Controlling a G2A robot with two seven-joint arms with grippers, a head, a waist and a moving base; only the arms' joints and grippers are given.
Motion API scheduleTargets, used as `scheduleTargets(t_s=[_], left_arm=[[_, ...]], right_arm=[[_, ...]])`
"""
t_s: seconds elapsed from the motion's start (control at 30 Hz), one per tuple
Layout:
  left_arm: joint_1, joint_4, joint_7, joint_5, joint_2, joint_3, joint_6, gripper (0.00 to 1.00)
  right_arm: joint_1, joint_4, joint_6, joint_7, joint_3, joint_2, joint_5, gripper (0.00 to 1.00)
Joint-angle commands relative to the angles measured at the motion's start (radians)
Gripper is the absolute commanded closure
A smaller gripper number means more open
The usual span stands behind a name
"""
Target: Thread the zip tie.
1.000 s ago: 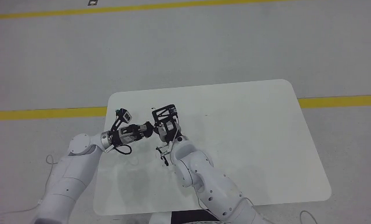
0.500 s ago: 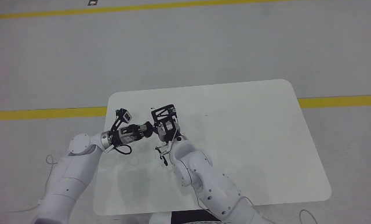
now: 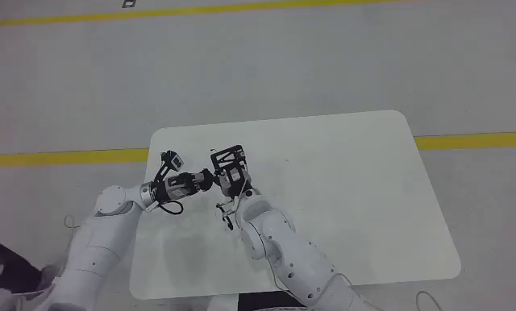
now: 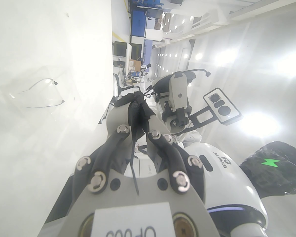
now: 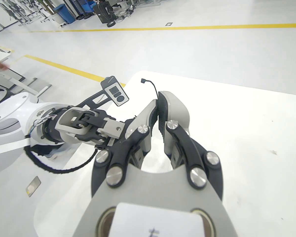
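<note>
The black zip tie (image 5: 151,86) sticks out past my right gripper (image 5: 158,99), which is shut on it; its small head curls above the fingertips. My left gripper (image 4: 135,99) is shut on a thin black strap (image 4: 134,154) that runs back between its fingers. In the top view the left gripper (image 3: 208,180) and right gripper (image 3: 222,176) meet tip to tip above the far-left part of the white table (image 3: 347,174). From the right wrist view the left gripper (image 5: 128,124) lies right beside my right gripper's finger. Whether both hold the same tie is hidden.
The table's left edge and rounded corner (image 3: 157,138) lie close to the grippers. Its wide right half (image 3: 363,214) is bare. Thin pale curved lines with small dark ends (image 4: 39,94) show on the tabletop. Yellow floor lines (image 3: 72,157) run past the table.
</note>
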Motion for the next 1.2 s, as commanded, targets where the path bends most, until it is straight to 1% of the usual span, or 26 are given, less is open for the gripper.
scheduleTargets(t_s=[0.0, 0.3, 0.63, 1.17], left_arm=[[0.000, 0.000, 0.000, 0.000, 0.000, 0.000, 0.000, 1.00], [0.000, 0.000, 0.000, 0.000, 0.000, 0.000, 0.000, 1.00], [0.000, 0.000, 0.000, 0.000, 0.000, 0.000, 0.000, 1.00], [0.000, 0.000, 0.000, 0.000, 0.000, 0.000, 0.000, 1.00]], right_arm=[[0.001, 0.003, 0.000, 0.002, 0.000, 0.000, 0.000, 1.00], [0.006, 0.009, -0.003, 0.014, -0.003, -0.002, 0.001, 1.00], [-0.004, -0.013, 0.001, 0.009, -0.006, -0.001, -0.015, 1.00], [0.002, -0.001, -0.004, 0.033, -0.004, -0.002, -0.014, 1.00]])
